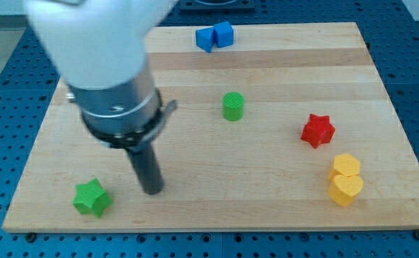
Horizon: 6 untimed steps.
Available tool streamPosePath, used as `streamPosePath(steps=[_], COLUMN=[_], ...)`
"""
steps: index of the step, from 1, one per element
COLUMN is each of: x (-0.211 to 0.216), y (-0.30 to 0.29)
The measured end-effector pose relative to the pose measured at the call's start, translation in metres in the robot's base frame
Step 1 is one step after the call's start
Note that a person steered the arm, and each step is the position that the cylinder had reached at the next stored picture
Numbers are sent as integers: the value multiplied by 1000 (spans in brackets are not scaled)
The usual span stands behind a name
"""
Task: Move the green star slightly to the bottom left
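You have no jaws here, only a rod. My tip (pixel 152 190) stands just right of the green star (pixel 92 198), a little above it, not touching. The star lies near the board's (pixel 281 208) bottom-left corner.

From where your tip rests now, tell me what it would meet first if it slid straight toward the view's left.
Probably the green star, though my tip sits slightly higher in the view, so it might only clip the star's upper points.

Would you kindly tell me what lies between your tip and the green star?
Nothing: the camera view shows bare board between my tip and the green star.
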<state>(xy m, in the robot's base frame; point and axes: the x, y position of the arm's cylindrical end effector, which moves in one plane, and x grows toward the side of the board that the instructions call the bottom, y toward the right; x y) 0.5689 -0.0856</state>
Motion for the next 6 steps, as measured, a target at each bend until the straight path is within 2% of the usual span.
streamPosePath(steps=[2,5,6], x=[48,33,32], y=[-23,-54,-81])
